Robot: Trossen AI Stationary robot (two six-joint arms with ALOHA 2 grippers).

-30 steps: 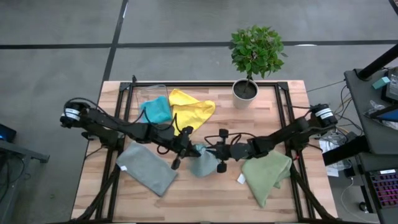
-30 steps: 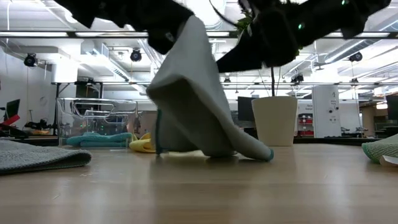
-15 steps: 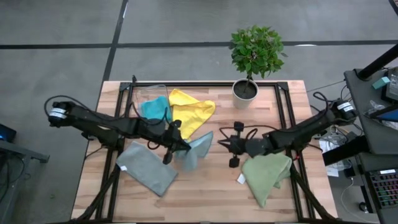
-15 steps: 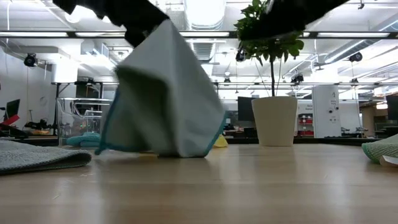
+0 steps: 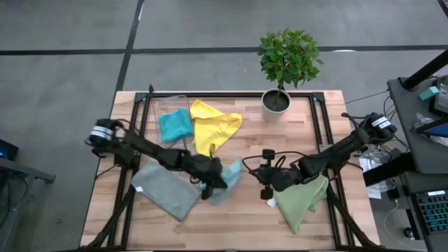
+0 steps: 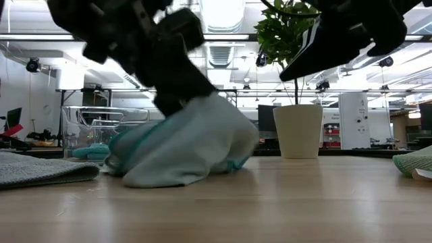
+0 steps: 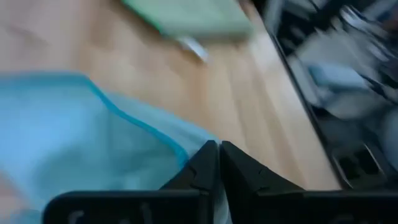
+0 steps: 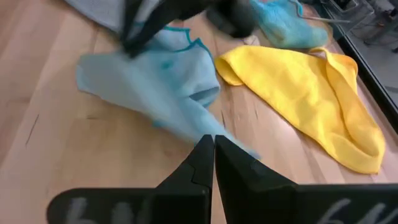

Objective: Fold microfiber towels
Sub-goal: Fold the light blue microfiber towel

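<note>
At the middle of the surface [image 5: 238, 220], seen from above, the left jaws are pressed together, low over the light blue towel [image 5: 232, 171]. In the left wrist view the towel's darker hem runs straight into the closed tips, so they appear to pinch a thin edge of it. The cloth hangs bunched under them, with only its lower part resting on the wood. At about 3 o'clock from that towel, a little apart from it, the right jaws are shut on nothing and hover above the wood, pointing toward the towel.

Around the light blue towel:
- The grey towel [image 5: 164, 190] lies flat at 8 o'clock.
- The yellow towel [image 5: 213, 126] lies loose at 12 o'clock.
- The teal towel [image 5: 175, 126] sits at 11 o'clock, beside the yellow one.
- The olive green towel [image 5: 301, 199] lies at 4 o'clock, under the right arm [image 5: 336, 150].
- A potted plant [image 5: 276, 101] stands at the far edge, at about 1 o'clock.

The step in hand looks like laying the light blue towel down so it can be folded. It is crumpled, not yet a neat fold. The next move probably calls for both jaws to take opposite corners and spread the cloth flat. One edge can then be carried over to meet the other, with the hems aligned. The loose folds could drag or bunch if only one side is pulled.
</note>
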